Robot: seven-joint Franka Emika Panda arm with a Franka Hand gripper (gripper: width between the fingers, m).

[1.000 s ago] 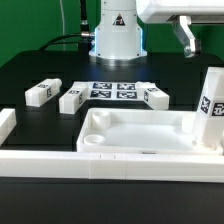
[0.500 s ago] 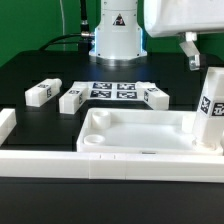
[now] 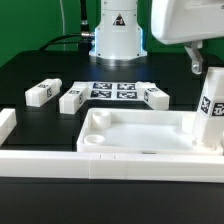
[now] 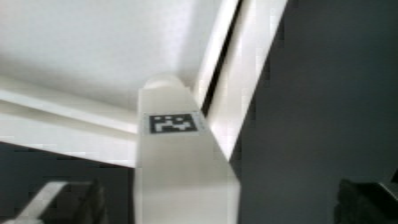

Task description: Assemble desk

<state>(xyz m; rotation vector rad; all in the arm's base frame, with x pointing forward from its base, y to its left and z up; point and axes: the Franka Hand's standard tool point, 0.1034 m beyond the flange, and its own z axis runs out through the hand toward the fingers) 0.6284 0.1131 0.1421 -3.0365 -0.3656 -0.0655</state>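
**A:** Matte black table (image 3: pixel 30 70) under everything, and the arm's white base (image 3: pixel 115 30) at the far side. How far along is the desk?

**B:** Early, I'd say. The tabletop (image 3: pixel 140 128) lies near the front, hollow side up, against the long border wall (image 3: pixel 100 162). 1 standing leg (image 3: pixel 210 105) is upright in the tabletop's corner on the exterior view's right. I can't tell whether it is fully seated.

**A:** And the rest?

**B:** 3 legs lie flat on the table beyond the tabletop, not yet fitted. The outer loose leg (image 3: pixel 40 92) and the inner loose leg (image 3: pixel 72 97) are near each other toward the exterior view's left. The third loose leg (image 3: pixel 155 96) is on the other side of the marker board (image 3: pixel 112 90). So at best 1 of 4 is done.

**A:** The gripper (image 3: pixel 196 60)?

**B:** Released. It hangs above the standing leg with its jaws spread wide, grasping nothing.

**A:** What are the parts like?

**B:** All smooth, hard white plastic. The tabletop is a rectangular tray with a raised rim and rounded inner corners. What looks like a round socket (image 3: pixel 90 143) sits in its near corner. The legs are short and square in section. Each visible one carries a black-and-white tag (image 4: pixel 173 125), crisp against the plain white.
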